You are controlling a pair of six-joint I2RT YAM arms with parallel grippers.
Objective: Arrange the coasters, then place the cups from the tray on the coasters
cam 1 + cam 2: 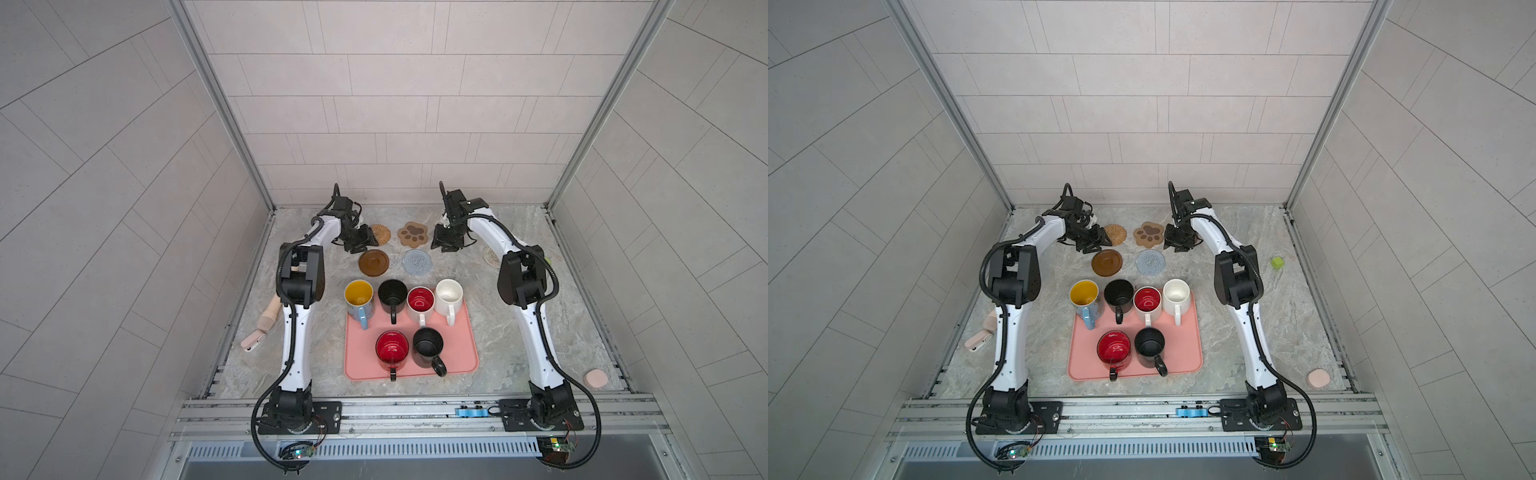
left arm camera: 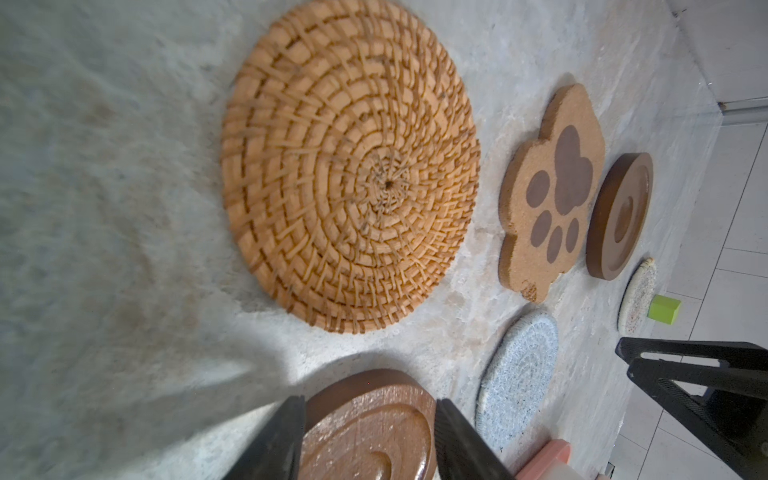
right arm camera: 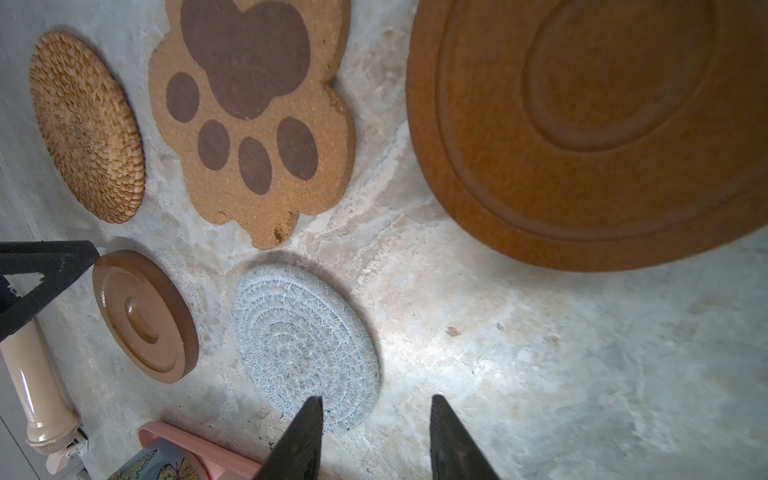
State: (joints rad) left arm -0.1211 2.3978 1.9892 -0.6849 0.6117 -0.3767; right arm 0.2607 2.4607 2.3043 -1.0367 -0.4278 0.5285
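Far left, by the table [image 1: 582, 332] edge: pink gadget [image 1: 253, 343] and cream tube [image 1: 268, 316]. Left gripper [image 2: 370, 401]: hangs at back left, jaws parted, grasping nothing, tips at the back-left rim of brown disc [image 1: 373, 262]; cannot tell if touching. Disc flat on the table. Behind it, rattan coaster [image 1: 380, 233]. Right of these, paw coaster [image 1: 412, 232] behind grey-blue coaster [image 1: 417, 262]; all four apart, laid in a square. In front, tray [image 1: 461, 357] with six cups upright: blue cup [image 1: 358, 297] at its back-left corner, then black cup [image 1: 392, 294], red-lined cup [image 1: 420, 300] and white cup [image 1: 449, 291] close together along the back; red cup [image 1: 392, 349] and front black cup [image 1: 428, 345] nearer. Right gripper [image 3: 376, 398]: hovers just right of paw coaster, jaws parted, empty, bare table in the gap. Second brown disc [image 3: 602, 124] flat beside it, hidden by the arm in both top views. Further right, whitish coaster [image 2: 636, 296], then green block [image 1: 1276, 262]. Pink puck [image 1: 595, 378] at the front-right corner.
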